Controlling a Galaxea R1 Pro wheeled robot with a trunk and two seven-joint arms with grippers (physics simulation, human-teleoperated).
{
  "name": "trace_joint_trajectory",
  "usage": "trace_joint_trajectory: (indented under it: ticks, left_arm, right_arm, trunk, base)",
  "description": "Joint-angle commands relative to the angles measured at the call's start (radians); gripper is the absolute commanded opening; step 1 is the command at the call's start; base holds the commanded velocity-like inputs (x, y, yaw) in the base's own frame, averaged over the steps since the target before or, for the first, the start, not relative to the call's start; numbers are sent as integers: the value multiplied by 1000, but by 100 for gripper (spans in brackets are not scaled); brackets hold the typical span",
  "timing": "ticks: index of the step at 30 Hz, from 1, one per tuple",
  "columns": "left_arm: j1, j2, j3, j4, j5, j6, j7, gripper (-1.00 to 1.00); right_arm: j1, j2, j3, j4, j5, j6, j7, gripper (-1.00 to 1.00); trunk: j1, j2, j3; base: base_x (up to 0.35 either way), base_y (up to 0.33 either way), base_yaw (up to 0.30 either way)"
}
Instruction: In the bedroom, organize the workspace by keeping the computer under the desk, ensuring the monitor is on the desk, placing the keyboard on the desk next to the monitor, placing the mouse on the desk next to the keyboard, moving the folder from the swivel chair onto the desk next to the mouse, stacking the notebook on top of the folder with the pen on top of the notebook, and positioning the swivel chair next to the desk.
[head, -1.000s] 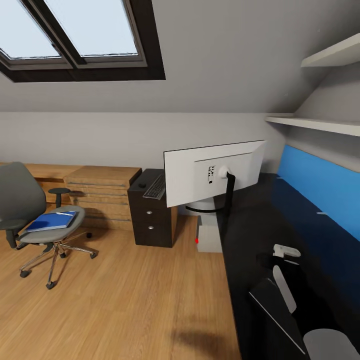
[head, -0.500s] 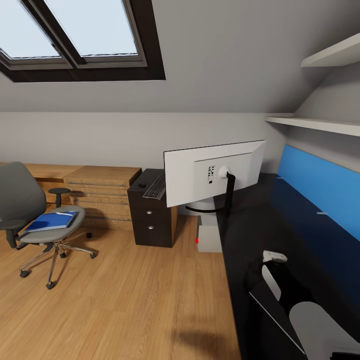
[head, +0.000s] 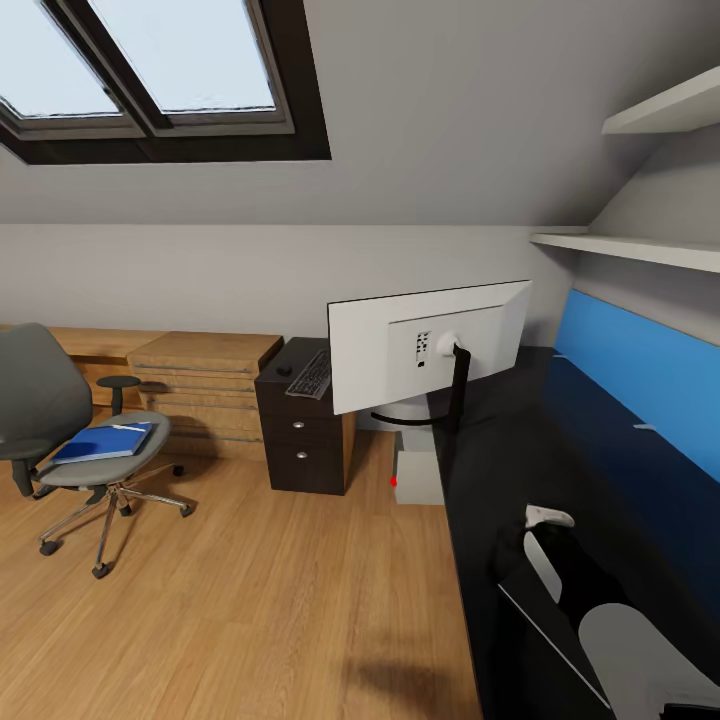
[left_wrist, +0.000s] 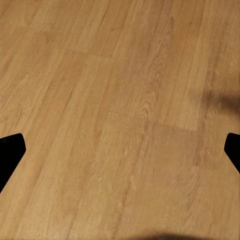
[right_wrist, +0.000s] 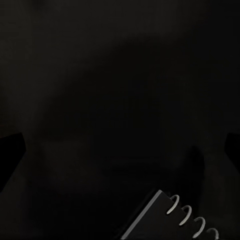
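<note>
The monitor (head: 430, 345) stands on the black desk (head: 520, 450) with its white back toward me. Below the desk sits the grey computer (head: 418, 472). On a dark drawer cabinet (head: 300, 440) lie the keyboard (head: 312, 373) and the mouse (head: 285, 370). At the left, the swivel chair (head: 40, 400) carries the blue folder (head: 100, 443), with the thin whitish pen (head: 128, 427) lying on it. The black spiral notebook (right_wrist: 167, 215) lies on the desk near my right arm (head: 640, 650). My right gripper (right_wrist: 120, 150) hovers open over it. Over the wood floor, my left gripper (left_wrist: 120, 150) hangs open and empty.
Low light-wood cabinets (head: 205, 385) line the wall behind the chair. A blue back panel (head: 640, 380) runs along the desk, with white shelves (head: 630, 248) above it. A skylight (head: 150, 70) sits in the sloped ceiling. Open wood floor (head: 260, 610) lies between chair and desk.
A second ago my right arm reached farther along the desk. It has drawn back toward me and has stayed still for the last half second. Nothing else moved.
</note>
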Motion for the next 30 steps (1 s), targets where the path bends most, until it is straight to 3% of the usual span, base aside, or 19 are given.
trace_joint_trajectory:
  ticks: [1,11,30]
  left_arm:
    - [-1,0,-2,0,4,-3,6,100]
    - [-1,0,19,0,4,-3,6,100]
    - [-1,0,22,0,4,-3,6,100]
  right_arm:
    - [0,0,1,-1,-11,10,-6,100]
    - [0,0,0,-2,-11,32,-4,100]
    - [0,0,-1,-1,-12,34,-3,100]
  trunk:
    - [0,-1,-1]
    - [0,-1,-1]
    - [0,-1,-1]
  base:
    - [0,0,0]
    - [-15,-5,0]
    - [-151,-42,0]
